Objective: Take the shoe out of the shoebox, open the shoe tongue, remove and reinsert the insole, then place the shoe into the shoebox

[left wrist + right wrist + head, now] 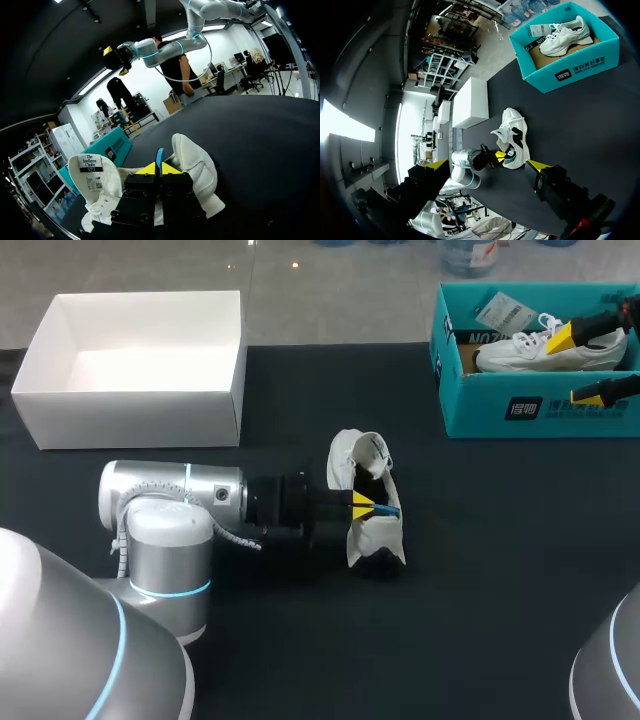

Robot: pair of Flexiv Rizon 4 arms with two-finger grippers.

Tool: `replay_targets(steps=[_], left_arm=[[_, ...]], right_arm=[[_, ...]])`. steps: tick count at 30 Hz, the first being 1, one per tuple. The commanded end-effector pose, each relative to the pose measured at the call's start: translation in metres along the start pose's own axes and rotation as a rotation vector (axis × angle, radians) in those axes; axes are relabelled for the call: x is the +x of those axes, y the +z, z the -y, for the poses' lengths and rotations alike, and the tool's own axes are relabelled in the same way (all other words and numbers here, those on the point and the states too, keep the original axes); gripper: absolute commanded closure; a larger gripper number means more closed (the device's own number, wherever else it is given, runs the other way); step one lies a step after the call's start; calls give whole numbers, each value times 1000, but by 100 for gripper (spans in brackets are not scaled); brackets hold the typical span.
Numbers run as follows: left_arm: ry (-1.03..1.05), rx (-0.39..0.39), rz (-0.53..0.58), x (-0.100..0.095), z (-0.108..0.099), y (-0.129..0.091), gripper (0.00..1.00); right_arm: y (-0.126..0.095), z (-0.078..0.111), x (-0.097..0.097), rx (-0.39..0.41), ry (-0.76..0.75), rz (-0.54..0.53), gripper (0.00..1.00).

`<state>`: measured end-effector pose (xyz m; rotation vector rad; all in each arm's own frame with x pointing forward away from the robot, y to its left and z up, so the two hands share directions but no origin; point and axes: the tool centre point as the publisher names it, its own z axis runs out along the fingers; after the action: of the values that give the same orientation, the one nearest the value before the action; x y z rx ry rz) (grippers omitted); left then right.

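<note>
From above, the shoe (368, 515) is out on the dark worktop (500, 590), just below the middle of the frame. Its tongue (358, 450) stands up and back, so the opening step looks done. The left gripper (375, 505) comes in from the left and sits in the shoe's mouth, its yellow tips pressed together on a thin blue edge that I take for the insole (386, 508). At the upper right the teal shoebox (500, 405) holds a second shoe (545, 348). The right gripper (580, 366) hangs over it with its tips well apart and nothing between them. A white box (130, 415) sits at the upper left, well away from everything else.

From the left wrist, the two tips clamp the blue edge from both sides, with the tongue folded away beside the gripper and the shoe's heel just to the right of it. How much of the insole is free of the shoe is hidden.

From the right wrist, looking down from high up, the fingers are spread wide and empty. Far below, the shoe lies between the white box and the shoebox, with the left gripper at its mouth.

My reading: taking out and opening are finished and the insole work is in hand, though I cannot tell whether it is coming out or going back. Returning the shoe to the shoebox is left.
</note>
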<state>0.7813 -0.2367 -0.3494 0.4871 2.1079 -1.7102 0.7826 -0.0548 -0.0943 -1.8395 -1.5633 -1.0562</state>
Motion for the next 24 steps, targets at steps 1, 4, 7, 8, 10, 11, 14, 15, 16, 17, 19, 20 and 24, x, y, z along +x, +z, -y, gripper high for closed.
replay_targets(steps=[1, 4, 7, 8, 10, 11, 14, 15, 16, 17, 19, 20, 24], left_arm=[[-9, -39, -18, 0, -8, 5, 100], [-11, -59, -9, -1, -13, 4, 100], [-17, -53, -3, -3, -7, 0, 100], [-17, -47, -3, -4, -4, -1, 87], [-16, -31, 0, -6, 4, -4, 35], [-15, -27, 0, -7, 7, -5, 7], [-16, -8, -2, -9, 17, -8, 0], [-17, -2, -6, -9, 21, -9, 0], [-19, 2, -9, -10, 24, -10, 0], [-12, 4, -18, -11, 27, -11, 0], [-3, 0, -27, -15, 29, -12, 0], [1, -2, -29, -17, 30, -12, 0], [59, -29, -53, -32, 37, -15, 0]], right_arm=[[1, 0, 0, -1, 2, 3, 0], [1, 0, 0, -1, 2, 3, 0], [1, 0, 0, -1, 2, 3, 0], [1, 0, 0, -1, 2, 3, 0], [1, 0, 0, -1, 2, 3, 0], [1, 0, 0, -1, 2, 3, 0], [1, 0, 0, -1, 2, 3, 0], [1, 0, 0, -1, 2, 3, 0], [1, 0, 0, -1, 2, 3, 0], [1, 0, 0, -1, 2, 3, 0], [1, 0, 0, -1, 2, 3, 0], [1, 0, 0, -1, 2, 3, 0], [1, 0, 0, -1, 2, 3, 0]])
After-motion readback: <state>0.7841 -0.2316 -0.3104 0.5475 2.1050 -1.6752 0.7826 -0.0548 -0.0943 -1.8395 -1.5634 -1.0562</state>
